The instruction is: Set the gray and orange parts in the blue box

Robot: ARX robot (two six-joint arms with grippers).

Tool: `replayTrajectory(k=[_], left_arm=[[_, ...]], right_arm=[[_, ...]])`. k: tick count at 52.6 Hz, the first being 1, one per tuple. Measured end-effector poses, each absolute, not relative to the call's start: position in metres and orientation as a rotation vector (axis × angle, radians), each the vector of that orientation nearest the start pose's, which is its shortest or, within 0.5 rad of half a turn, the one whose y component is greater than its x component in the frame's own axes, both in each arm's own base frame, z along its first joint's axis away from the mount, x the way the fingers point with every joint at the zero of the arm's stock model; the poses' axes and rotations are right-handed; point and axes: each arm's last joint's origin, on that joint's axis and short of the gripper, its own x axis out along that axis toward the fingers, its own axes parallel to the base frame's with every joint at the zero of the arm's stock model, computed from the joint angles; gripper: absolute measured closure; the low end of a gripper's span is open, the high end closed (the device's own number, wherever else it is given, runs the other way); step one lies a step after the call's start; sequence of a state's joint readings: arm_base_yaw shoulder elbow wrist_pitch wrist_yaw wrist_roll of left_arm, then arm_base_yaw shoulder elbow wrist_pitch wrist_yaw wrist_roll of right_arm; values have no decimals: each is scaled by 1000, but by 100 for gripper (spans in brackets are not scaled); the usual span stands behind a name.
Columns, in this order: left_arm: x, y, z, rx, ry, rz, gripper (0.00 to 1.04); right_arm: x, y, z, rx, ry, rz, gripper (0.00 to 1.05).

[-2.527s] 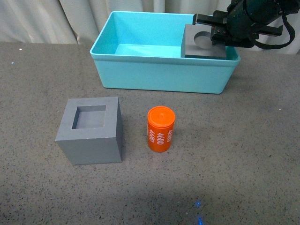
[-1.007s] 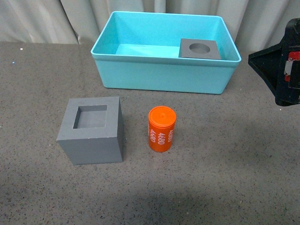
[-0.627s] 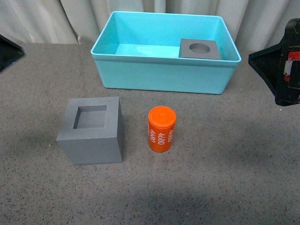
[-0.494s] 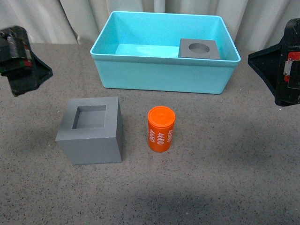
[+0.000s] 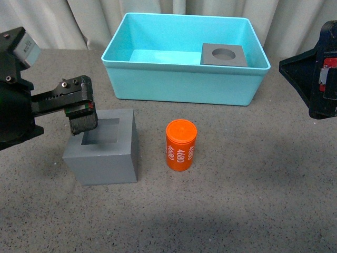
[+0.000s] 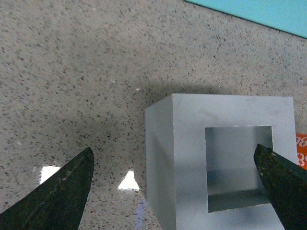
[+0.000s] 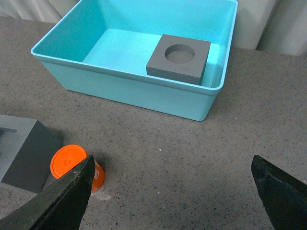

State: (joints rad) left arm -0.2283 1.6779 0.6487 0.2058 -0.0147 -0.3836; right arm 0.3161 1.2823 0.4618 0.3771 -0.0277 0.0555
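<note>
The gray and orange parts are lying split. The gray cube with the round hole [image 5: 225,55] is sitting inside the blue box [image 5: 184,87], toward its 4 o'clock corner, hole facing up. On the table [image 5: 263,184], the orange cylinder [image 5: 181,145] is standing upright at the box's 6 o'clock, long axis vertical, flat cap up, its white "4680" print running up the side. The gray cube with the square recess [image 5: 102,147] is resting at the cylinder's 9 o'clock, near but apart, recess opening upward.

The front view is showing both dark fingers [image 5: 83,117] of the left gripper [image 6: 175,184], one above the recess cube's top. The left wrist view is showing both fingertips spread wide, holding nothing, the cube between them. There the cylinder is showing only as an orange sliver.

The right gripper [image 7: 172,189] is hanging at the box's 3 o'clock, fingers wide and empty. Its wrist view is looking down into the box; the front view is hiding that cube's lower part behind the near wall.
</note>
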Motion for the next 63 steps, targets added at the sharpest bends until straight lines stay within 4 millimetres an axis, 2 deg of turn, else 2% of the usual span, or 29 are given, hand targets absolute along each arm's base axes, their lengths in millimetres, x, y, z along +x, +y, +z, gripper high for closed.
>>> replayTrajectory(k=[7, 15, 21, 27, 30, 38, 49, 55, 63], left_arm=[[288, -68, 110, -257, 874, -35, 8], [289, -71, 103, -239, 912, -19, 38], [290, -73, 103, -239, 915, -24, 52], [291, -75, 104, -254, 904, -11, 76], [291, -75, 106, -278, 891, 7, 84], [290, -74, 117, -289, 850, 15, 87], [290, -72, 160, -261, 715, -38, 87], [309, -73, 194, -278, 565, -90, 87], [337, -73, 219, -295, 445, -114, 87]], right_arm=[[231, 76, 177, -10, 450, 326, 10], [231, 76, 177, -10, 450, 326, 10], [231, 76, 177, -10, 450, 326, 10], [231, 76, 177, -10, 450, 326, 10], [231, 76, 177, -10, 450, 326, 10], [231, 76, 177, -10, 450, 326, 10], [231, 76, 177, -10, 450, 326, 10], [231, 76, 177, -10, 450, 326, 10], [231, 76, 177, -10, 450, 326, 10]])
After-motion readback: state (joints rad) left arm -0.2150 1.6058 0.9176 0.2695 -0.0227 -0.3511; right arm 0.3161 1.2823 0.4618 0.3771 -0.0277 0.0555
